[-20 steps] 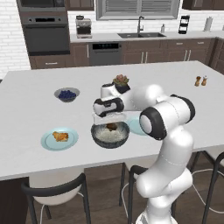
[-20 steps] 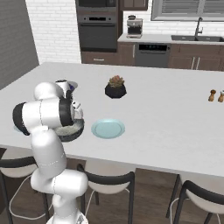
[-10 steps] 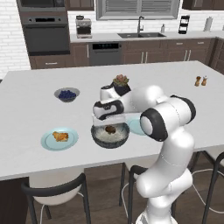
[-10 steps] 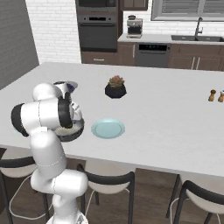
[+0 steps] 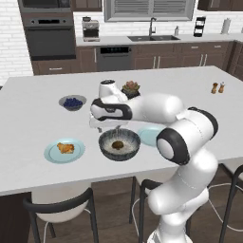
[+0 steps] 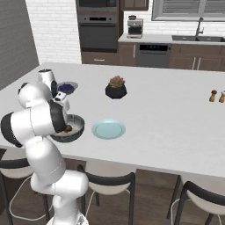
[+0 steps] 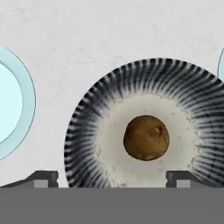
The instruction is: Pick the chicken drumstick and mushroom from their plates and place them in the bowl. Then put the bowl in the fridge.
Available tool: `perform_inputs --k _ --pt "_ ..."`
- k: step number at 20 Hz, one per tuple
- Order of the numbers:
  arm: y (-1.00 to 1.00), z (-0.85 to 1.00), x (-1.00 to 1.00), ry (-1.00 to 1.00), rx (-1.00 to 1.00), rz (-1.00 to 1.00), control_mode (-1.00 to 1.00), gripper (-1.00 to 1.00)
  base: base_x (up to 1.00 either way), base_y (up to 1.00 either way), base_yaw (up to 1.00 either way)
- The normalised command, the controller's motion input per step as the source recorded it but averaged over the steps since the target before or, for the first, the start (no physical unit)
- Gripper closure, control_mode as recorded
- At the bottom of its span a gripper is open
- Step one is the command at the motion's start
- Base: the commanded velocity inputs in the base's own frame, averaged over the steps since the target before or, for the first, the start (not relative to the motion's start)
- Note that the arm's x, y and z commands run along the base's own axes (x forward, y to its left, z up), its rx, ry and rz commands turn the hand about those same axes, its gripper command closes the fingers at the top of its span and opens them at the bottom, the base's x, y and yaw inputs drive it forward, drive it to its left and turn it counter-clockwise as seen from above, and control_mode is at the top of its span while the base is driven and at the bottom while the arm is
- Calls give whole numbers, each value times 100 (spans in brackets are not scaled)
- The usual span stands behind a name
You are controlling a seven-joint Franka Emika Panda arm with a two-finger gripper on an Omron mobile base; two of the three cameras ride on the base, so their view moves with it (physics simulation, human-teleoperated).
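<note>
Claw (image 7: 112, 179) hangs over the bowl (image 5: 119, 144), pointing straight down, fingers (image 7: 43, 178) spread wide w/ nothing between them; the tips sit at the far rim, one outside it, one over the bowl. Off to the near side of the claw, in the bowl's pale middle, lies the mushroom (image 7: 146, 137), loose, not touching either finger. In the left base view the hand (image 5: 110, 124) is just above the bowl, forearm running level across the counter (image 5: 28, 109) from the elbow at right, wrist bent down, upper arm rising from the base at lower right. In the right base view the arm's bulk covers part of the bowl (image 6: 75, 130); the mushroom (image 6: 68, 128) peeks out beside it.

Outward from the claw: a pale blue plate (image 5: 150, 136) just beside the bowl on the arm's side, bare as far as it shows; same plate (image 6: 108, 129) sits near the bowl in the right base view. On the other side, near but apart from the bowl, a second plate (image 5: 64, 151) w/ the drumstick (image 5: 65, 147) on it. Beyond the claw, further back on the counter: small bowl of blueberries (image 5: 72, 102) and a potted plant (image 6: 116, 87). Well apart, near the far counter edge, two small shakers (image 5: 218, 87). Fridge: can't tell where.
</note>
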Motion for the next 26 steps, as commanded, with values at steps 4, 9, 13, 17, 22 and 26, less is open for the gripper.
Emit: perform_inputs --k 4,9,13,17,22,26 --pt "98 49 -34 4 7 12 -100 -100 0 0 0" --pt "63 -4 -40 1 6 30 -100 -100 0 0 0" --pt "69 -33 -11 -1 0 18 -100 -100 0 0 0" --pt "56 -28 6 -9 0 0 -100 -100 0 0 0" --pt "41 -14 18 -9 -1 -1 -100 -100 0 0 0" --pt "10 -24 27 -1 -7 0 -100 -100 0 0 0"
